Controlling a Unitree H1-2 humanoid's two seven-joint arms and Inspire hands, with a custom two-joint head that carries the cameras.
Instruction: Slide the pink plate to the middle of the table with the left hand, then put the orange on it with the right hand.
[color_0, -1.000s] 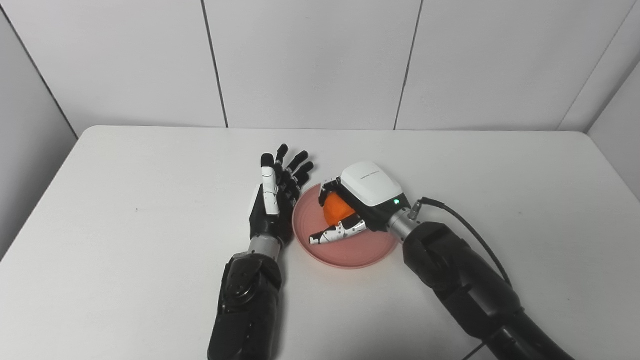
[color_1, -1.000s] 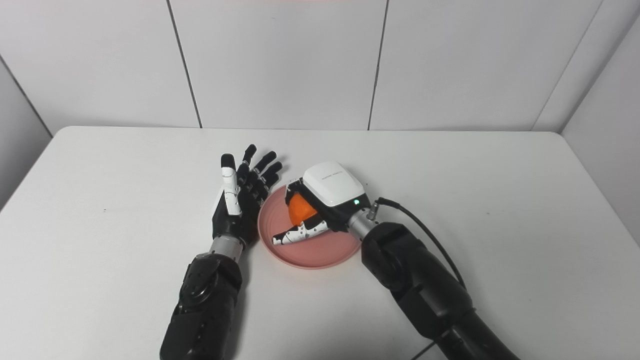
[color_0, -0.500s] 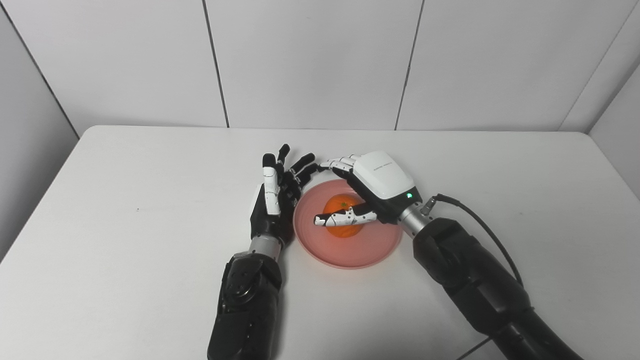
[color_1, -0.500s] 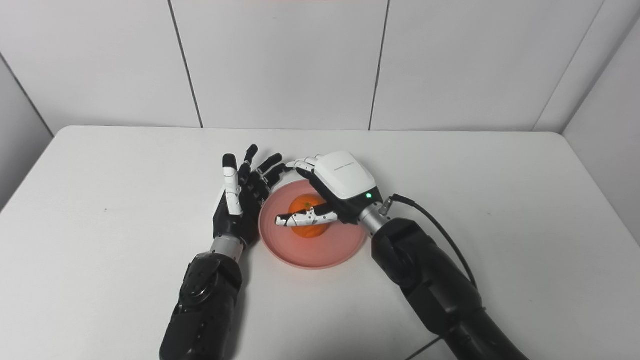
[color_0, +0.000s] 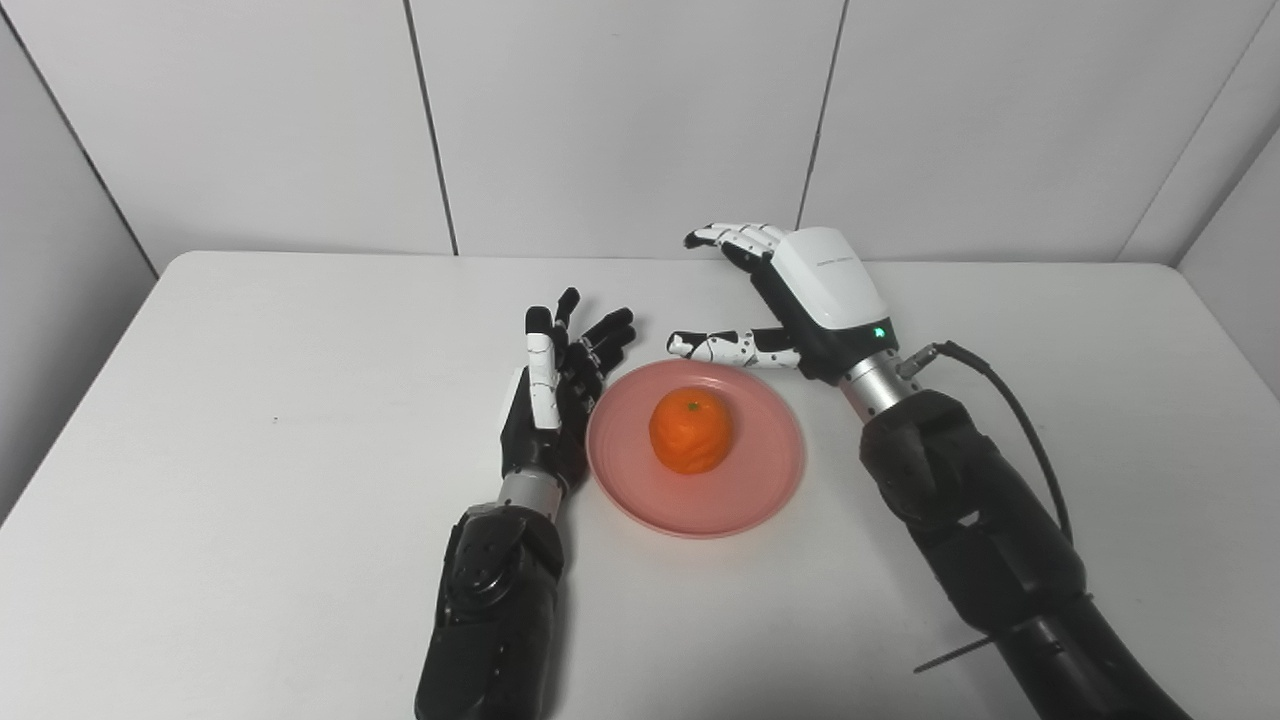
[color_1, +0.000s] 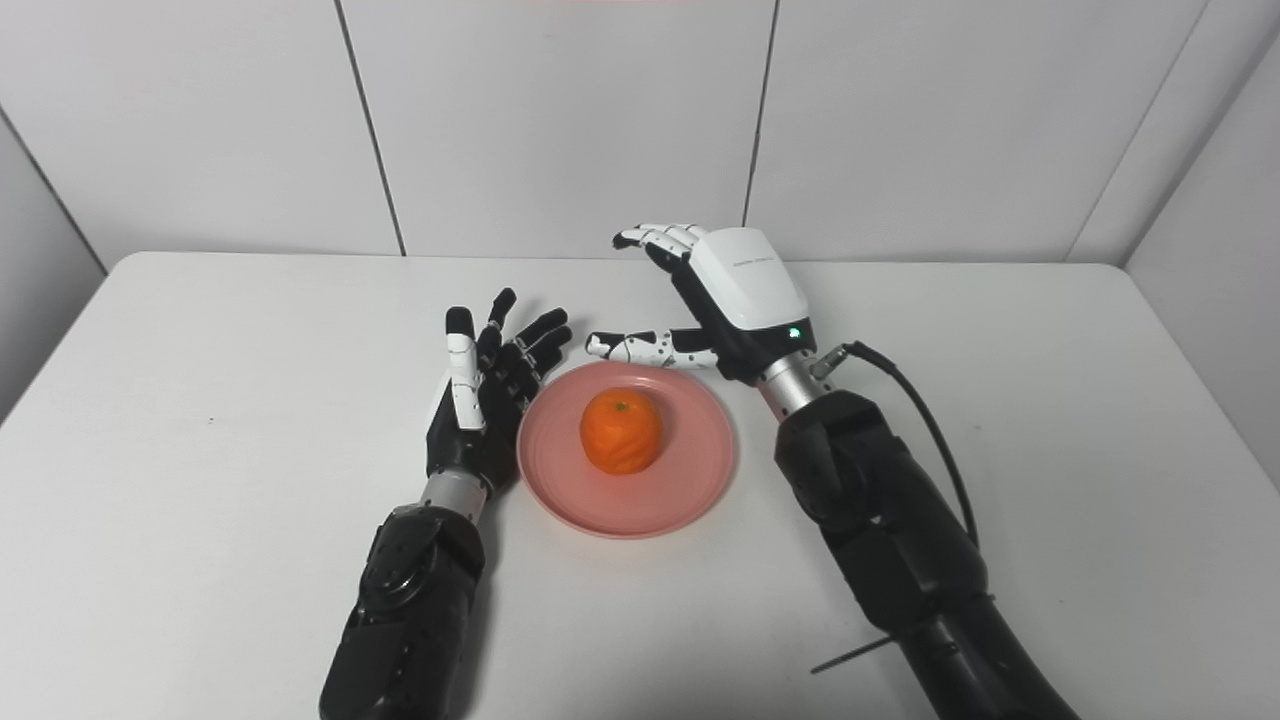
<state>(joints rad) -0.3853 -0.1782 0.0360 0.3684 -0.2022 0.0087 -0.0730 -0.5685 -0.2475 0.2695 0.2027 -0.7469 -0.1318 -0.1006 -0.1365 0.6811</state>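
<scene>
The pink plate lies near the middle of the white table, and the orange rests on its centre, free of both hands. My left hand lies open at the plate's left rim, fingers spread and pointing away from me. Open as well, my right hand hovers above and behind the plate's far right edge, with its thumb stretched left over the rim. In the right eye view the orange shows in full on the plate.
The white table runs to a white panelled wall at the back. A black cable loops off my right wrist. My two forearms cross the near part of the table on either side of the plate.
My right hand let go of the orange, opened, and rose back and to the right, off the plate. The orange stays on the plate. The left hand has barely moved.
</scene>
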